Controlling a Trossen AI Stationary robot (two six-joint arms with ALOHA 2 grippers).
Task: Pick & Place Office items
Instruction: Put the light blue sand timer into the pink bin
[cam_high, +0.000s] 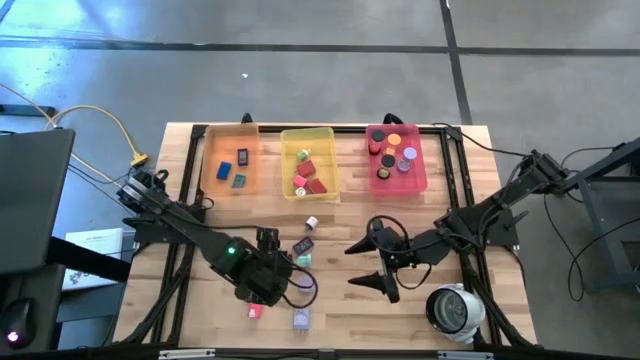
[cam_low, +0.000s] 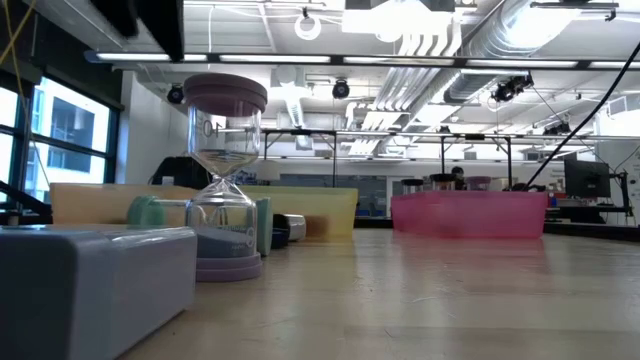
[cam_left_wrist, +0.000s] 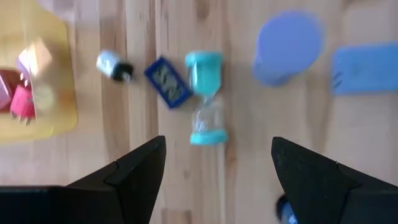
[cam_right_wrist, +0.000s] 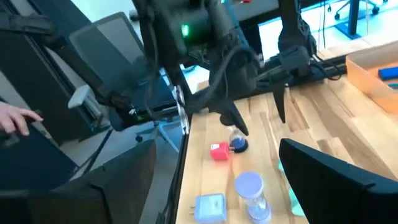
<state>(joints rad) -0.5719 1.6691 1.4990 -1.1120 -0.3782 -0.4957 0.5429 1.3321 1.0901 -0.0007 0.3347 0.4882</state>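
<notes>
Left gripper (cam_left_wrist: 214, 171) jaws spread, holding nothing, hovering over the teal hourglass (cam_left_wrist: 205, 98) lying flat on the table (cam_high: 400, 220). Just beside the hourglass: a dark blue rectangle (cam_left_wrist: 168, 82) with pale markings, too blurred to read, then a small white-and-black piece (cam_left_wrist: 113, 65). Lavender hourglass (cam_left_wrist: 287, 46) and light blue block (cam_left_wrist: 365, 67) on its other side.

Right gripper (cam_high: 378, 262) also spread and empty, hanging near the white round device (cam_high: 455, 310).

Trays, beyond the teal hourglass:
- orange tray (cam_high: 230, 165): blue and teal rectangles
- yellow tray (cam_high: 309, 165): red and green pieces
- pink tray (cam_high: 397, 160): round discs in orange, red, purple, black
</notes>
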